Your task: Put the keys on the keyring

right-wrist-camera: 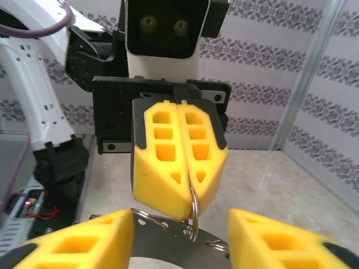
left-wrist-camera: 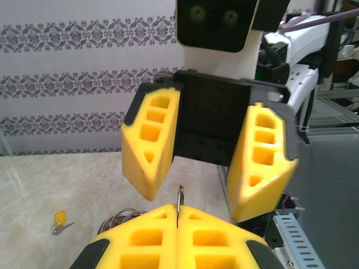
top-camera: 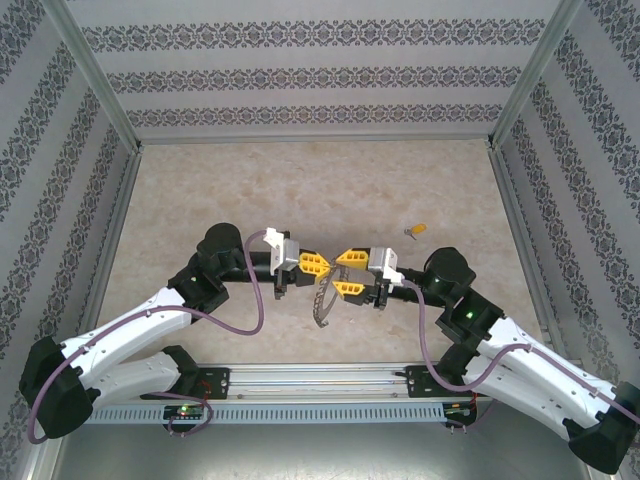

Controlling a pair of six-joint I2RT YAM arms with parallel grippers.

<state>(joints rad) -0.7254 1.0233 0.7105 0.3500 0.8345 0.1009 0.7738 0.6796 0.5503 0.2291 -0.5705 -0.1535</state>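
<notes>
**Top external.**
- Item 1: your left claw (top-camera: pixel 312 264), closed, tip to tip with item 2.
- Item 2: your right claw (top-camera: pixel 346 273), yellow fingers parted.
- Item 3: the keyring (top-camera: pixel 322 302), hanging just below the spot where the two claws meet.
- Item 4: one key (top-camera: pixel 415 230) with a yellow head, lying on the tabletop (top-camera: pixel 250 190), well apart from the claws on the right-arm side.

**Left wrist.**
- Your left claw (left-wrist-camera: pixel 177 224) has its fingers pressed together, with a thin wire of the keyring (left-wrist-camera: pixel 180 197) standing in the seam.
- Your right claw (left-wrist-camera: pixel 195 196) faces it, jaws wide and holding nothing.
- The key (left-wrist-camera: pixel 59 220) lies on the tabletop at lower left.

**Right wrist.**
- Your left claw (right-wrist-camera: pixel 188 204) is clamped on a small wire loop (right-wrist-camera: pixel 193 217).
- The grey band of the keyring (right-wrist-camera: pixel 162 238) hangs from that loop, between your right claw's separated fingers (right-wrist-camera: pixel 84 244).
- You cannot tell whether the band touches those fingers.
</notes>
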